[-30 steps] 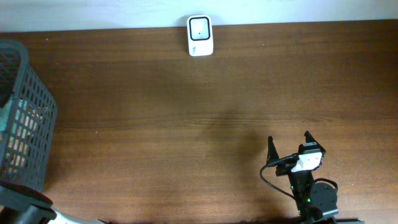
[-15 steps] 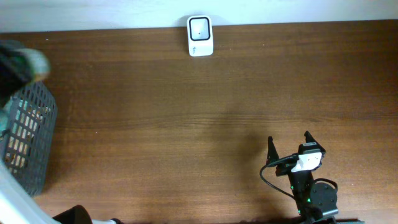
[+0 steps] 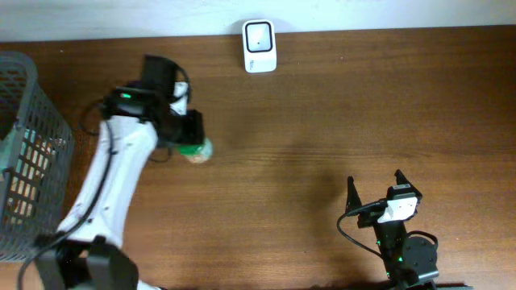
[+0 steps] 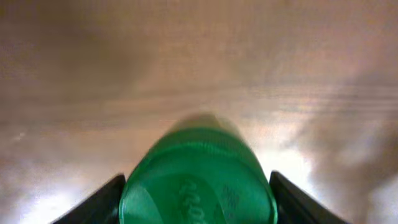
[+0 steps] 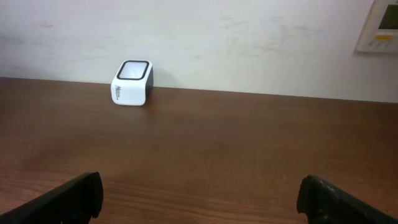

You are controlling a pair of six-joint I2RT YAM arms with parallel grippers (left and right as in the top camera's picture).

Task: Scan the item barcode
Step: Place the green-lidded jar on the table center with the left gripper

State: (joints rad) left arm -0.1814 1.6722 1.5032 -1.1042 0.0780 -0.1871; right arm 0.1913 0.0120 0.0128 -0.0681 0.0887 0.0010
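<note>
Clearly gripped: item [image 3: 200, 153] in left tool [image 3: 192, 138]

I see the left tool's jaws part-closed around the green item, held over the worktop [image 3: 322, 121], short and left of the scanner [image 3: 259, 46]. My right tool [image 3: 375, 187] gapes wide, empty.

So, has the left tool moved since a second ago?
Yes. The left tool, gripping a green item, has swung right, away from the basket at the table's left edge, and now sits down-left of the white scanner.
</note>
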